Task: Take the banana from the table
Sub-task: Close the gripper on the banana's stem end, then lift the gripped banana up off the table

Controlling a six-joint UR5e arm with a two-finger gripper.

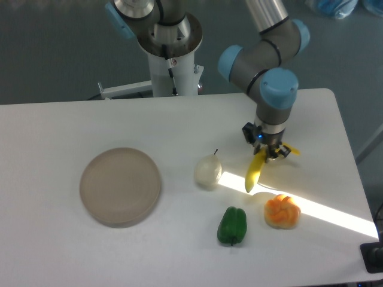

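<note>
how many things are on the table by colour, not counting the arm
yellow: 1, the banana, under the gripper
pale cream: 1, the pear
green: 1, the bell pepper
orange: 1, the lumpy orange bread roll
beige-grey: 1, the round plate
total: 5 on the white table

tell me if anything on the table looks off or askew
Only the banana stands out: it hangs tilted, upper end in the gripper, lower tip just above or on the table; I cannot tell which. The pear, green pepper, orange bread roll and plate look undisturbed.
</note>
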